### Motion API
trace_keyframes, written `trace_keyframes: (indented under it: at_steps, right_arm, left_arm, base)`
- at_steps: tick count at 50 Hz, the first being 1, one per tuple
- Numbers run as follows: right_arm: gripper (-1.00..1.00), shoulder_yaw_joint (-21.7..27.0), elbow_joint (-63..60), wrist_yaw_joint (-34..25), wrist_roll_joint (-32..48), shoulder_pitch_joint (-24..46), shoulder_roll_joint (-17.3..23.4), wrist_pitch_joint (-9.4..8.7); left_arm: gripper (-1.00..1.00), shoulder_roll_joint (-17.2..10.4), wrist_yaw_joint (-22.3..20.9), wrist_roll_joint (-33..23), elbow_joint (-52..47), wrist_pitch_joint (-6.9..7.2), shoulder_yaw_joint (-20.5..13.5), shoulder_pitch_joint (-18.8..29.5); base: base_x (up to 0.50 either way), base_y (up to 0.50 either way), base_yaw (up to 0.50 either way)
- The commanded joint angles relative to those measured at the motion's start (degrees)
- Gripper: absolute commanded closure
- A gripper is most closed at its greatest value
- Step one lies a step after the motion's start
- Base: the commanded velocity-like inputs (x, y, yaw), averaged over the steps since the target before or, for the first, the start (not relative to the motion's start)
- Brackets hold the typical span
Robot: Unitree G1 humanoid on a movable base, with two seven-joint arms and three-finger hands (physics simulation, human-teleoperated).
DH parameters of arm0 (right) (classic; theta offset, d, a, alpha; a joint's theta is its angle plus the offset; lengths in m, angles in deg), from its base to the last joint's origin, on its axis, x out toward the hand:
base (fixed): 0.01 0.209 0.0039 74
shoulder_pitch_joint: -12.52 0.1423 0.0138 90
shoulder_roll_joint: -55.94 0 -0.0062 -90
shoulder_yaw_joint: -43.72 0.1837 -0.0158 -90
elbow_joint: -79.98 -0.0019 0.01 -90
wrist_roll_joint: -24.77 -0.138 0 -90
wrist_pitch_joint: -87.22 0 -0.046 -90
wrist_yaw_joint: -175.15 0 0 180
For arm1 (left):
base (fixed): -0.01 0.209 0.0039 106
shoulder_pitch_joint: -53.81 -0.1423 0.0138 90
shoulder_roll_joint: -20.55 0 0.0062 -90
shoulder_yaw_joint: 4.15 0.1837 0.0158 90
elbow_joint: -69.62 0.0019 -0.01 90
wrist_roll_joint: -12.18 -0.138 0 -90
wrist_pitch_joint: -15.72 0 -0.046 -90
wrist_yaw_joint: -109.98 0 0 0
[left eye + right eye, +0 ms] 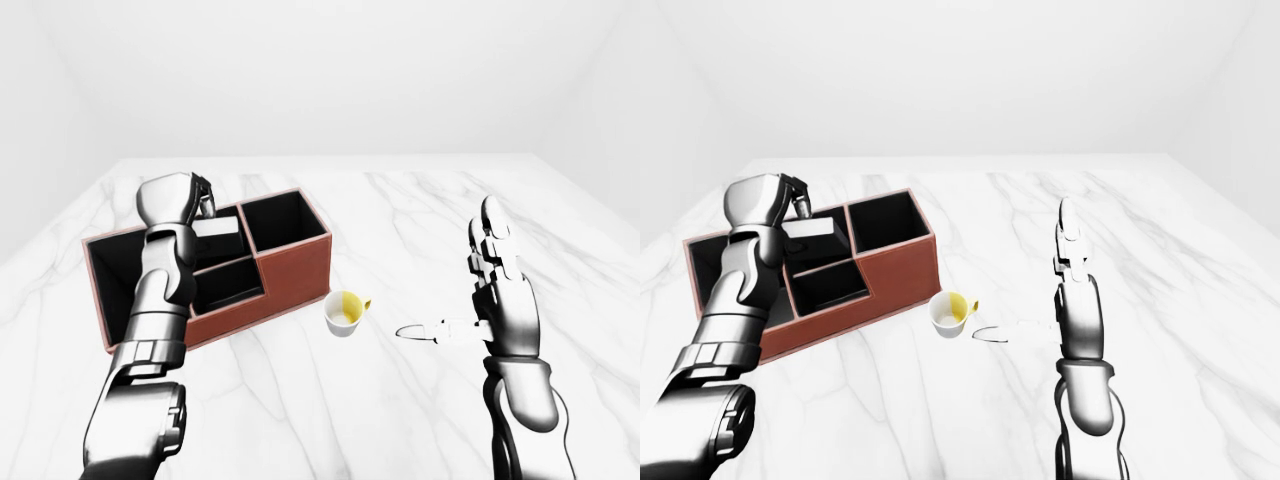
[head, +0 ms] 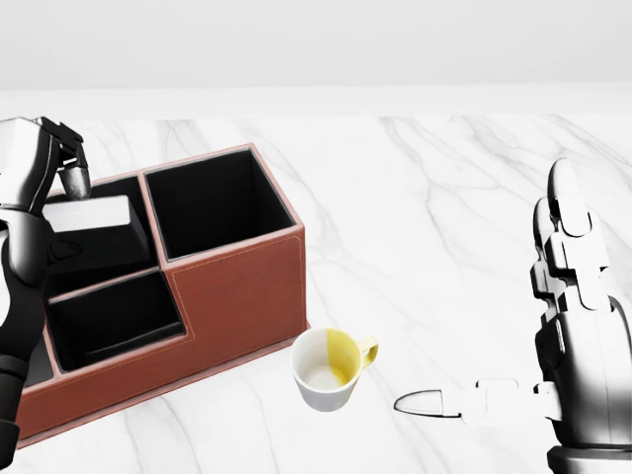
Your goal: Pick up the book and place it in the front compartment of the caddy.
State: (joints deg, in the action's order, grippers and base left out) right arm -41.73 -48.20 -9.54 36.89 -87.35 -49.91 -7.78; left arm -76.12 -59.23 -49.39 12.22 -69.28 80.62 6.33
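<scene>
Head view is showing the left hand (image 2: 44,163) reaching in from the left edge over the red-brown caddy (image 2: 237,286). Its fingers (image 2: 75,178) are sitting at the top edge of the book (image 2: 94,232), a pale-topped, dark-sided block; whether they are pinching it or only touching it cannot be told from these views. The book is lying tilted in a compartment at the upper left of the caddy in this view, with part of it rising above the divider. Just right of it, the square compartment (image 2: 212,202) is showing only its black lining, and the lower compartment (image 2: 114,318) below the book is likewise dark inside.

The caddy is standing on the white marble table (image 2: 425,197). Near its lower right corner, apart from it, a white cup (image 2: 326,370) with a yellow inner side and yellow handle is standing upright, its mouth open to the camera.

The right hand (image 2: 578,326) is hanging at the right edge of the head view, well apart from the cup and caddy, holding nothing. Its fingers (image 2: 565,212) are spread, two pointing up and the thumb stretching left toward the cup.
</scene>
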Motion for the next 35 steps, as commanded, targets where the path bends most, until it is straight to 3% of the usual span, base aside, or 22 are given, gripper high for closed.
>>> trace_keyframes:
  at_steps: [1, 28, 35]
  right_arm:
    - [-1.0, 0.03, -0.06, -0.07, 0.03, -0.28, -0.02, 0.0]
    - [-1.0, 0.02, 1.16, -0.17, 0.04, -0.58, -0.03, 0.0]
    - [-1.0, 0.02, 2.05, -0.08, -0.13, -0.53, -0.06, 0.0]
  left_arm:
    - [1.0, -0.48, 3.85, -1.31, 3.84, 0.0, 0.47, 1.87]
    - [1.0, 0.2, 16.84, 5.73, 24.81, 0.0, 2.76, 9.65]
    - [1.0, -0.13, 17.16, 6.29, 26.22, 0.0, 3.22, 9.79]
  base:
    - [0.0, 0.0, 0.0]
    - [0.0, 0.0, 0.0]
    - [0.0, 0.0, 0.0]
